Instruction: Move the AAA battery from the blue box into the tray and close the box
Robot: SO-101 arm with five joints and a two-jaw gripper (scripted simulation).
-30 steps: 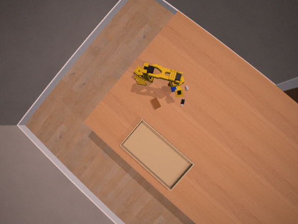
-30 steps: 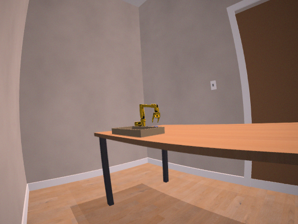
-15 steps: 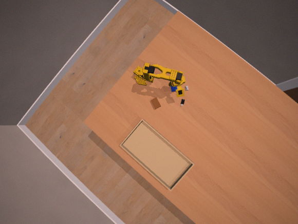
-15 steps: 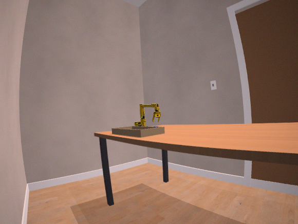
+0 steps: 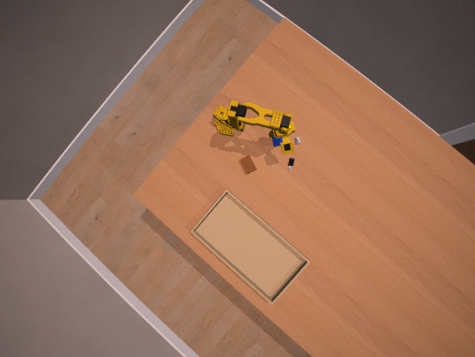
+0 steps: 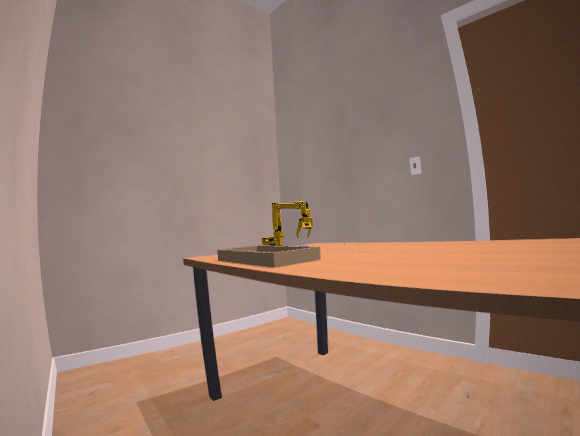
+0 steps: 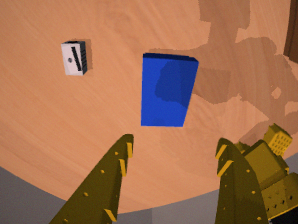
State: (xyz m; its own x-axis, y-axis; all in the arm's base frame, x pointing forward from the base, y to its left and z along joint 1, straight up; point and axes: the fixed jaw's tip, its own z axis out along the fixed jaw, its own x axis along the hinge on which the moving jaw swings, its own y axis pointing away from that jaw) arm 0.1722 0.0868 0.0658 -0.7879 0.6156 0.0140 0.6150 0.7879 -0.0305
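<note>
The blue box (image 7: 169, 90) stands on the table with its top closed, and the AAA battery is hidden from view. The box also shows in the overhead view (image 5: 277, 141), partly under the arm. My gripper (image 7: 174, 143) hangs above the box's near end with its two fingers apart and nothing between them. In the overhead view the gripper (image 5: 285, 144) sits over the box, and in the side view it (image 6: 304, 230) is raised only a little above the table. The tray (image 5: 249, 246) lies empty, some way from the box toward the table's edge.
A small white block (image 7: 75, 56) lies left of the blue box and also shows in the overhead view (image 5: 297, 140). A black and white object (image 5: 291, 163) lies just beyond it. A brown box (image 5: 247, 164) stands between the arm's base and the tray.
</note>
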